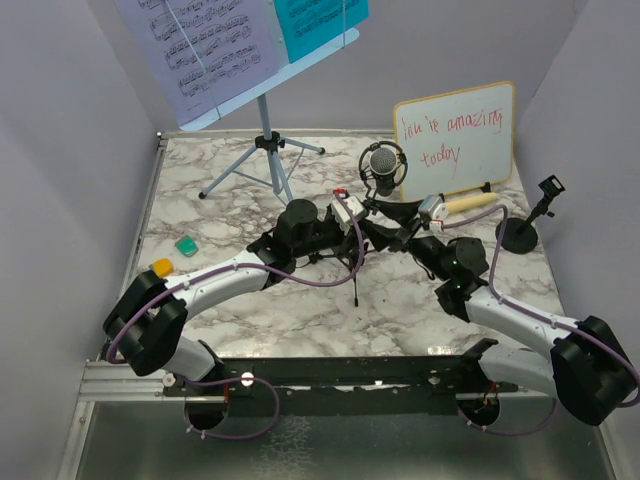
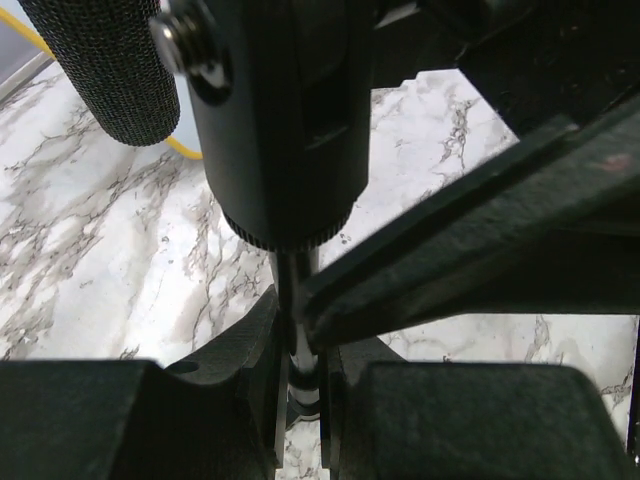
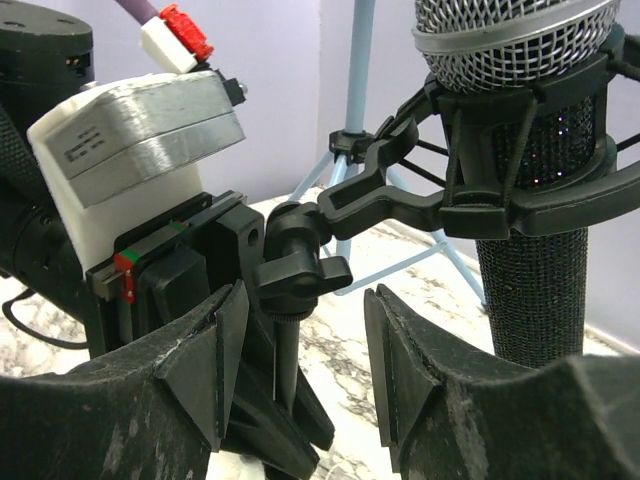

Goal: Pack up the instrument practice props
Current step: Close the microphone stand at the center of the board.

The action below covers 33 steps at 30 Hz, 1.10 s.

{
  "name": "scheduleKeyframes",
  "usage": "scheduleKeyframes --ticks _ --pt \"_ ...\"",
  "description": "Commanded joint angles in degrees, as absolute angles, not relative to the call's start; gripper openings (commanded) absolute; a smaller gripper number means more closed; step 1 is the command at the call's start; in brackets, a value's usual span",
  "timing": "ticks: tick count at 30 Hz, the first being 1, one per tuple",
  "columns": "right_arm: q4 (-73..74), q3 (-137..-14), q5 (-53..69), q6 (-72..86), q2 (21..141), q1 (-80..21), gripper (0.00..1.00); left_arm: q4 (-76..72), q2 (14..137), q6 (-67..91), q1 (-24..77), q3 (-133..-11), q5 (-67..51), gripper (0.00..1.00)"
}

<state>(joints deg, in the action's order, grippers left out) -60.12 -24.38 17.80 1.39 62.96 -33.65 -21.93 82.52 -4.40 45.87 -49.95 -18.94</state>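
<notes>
The black studio microphone (image 1: pixel 383 163) stands upright on its small tripod before the whiteboard. My left gripper (image 1: pixel 362 212) is shut on the thin stem (image 2: pixel 298 300) below the microphone's mount. My right gripper (image 3: pixel 305 350) stands open just short of the stand's clamp knob (image 3: pixel 300 272), with its jaws touching nothing. The microphone's mesh head (image 3: pixel 510 30) rises at the upper right of the right wrist view. The light-blue music rack (image 1: pixel 265 150) stands at the back with the printed music sheet (image 1: pixel 205 45) and the cyan sheet (image 1: pixel 318 18). The cream handheld microphone (image 1: pixel 470 203) lies beside its black round-base pole (image 1: pixel 520 232).
A wood-framed whiteboard (image 1: pixel 455 140) with red writing leans at the back right. A green block (image 1: pixel 186 244) and an orange block (image 1: pixel 161 266) lie at the left edge. Grey walls close in both sides and the back.
</notes>
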Motion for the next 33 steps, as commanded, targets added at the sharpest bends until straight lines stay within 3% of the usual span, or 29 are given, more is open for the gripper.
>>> scheduleKeyframes --ticks 1,7,12,14,23,28,33 --pt "-62.07 -26.98 18.13 6.37 64.75 -33.72 0.54 -24.51 79.94 -5.35 46.25 -48.89 -22.05 0.0" --pt "-62.74 -28.36 19.68 9.17 65.8 -33.73 0.45 -24.77 79.59 -5.34 46.3 -48.71 -22.31 0.0" --pt "-60.63 -28.37 19.89 8.04 65.68 -33.75 0.11 -24.79 79.28 -5.67 46.32 -48.53 -21.85 0.0" --pt "-59.89 -28.22 19.99 7.25 65.47 -33.75 0.01 -24.79 78.69 -6.06 46.27 -48.39 -21.33 0.05" --pt "-57.73 -27.51 21.07 5.37 64.77 -33.75 0.01 -24.17 72.48 -9.78 46.28 -46.67 -15.92 0.49" --pt "-59.51 -25.75 21.34 5.26 64.93 -33.73 0.01 -21.4 69.1 -12.39 46.16 -46.84 -12.56 0.63" --pt "-61.04 -24.6 22.72 4.95 65.04 -33.79 0.01 -18.13 64.64 -14.99 46.14 -47.51 -8.75 0.69"
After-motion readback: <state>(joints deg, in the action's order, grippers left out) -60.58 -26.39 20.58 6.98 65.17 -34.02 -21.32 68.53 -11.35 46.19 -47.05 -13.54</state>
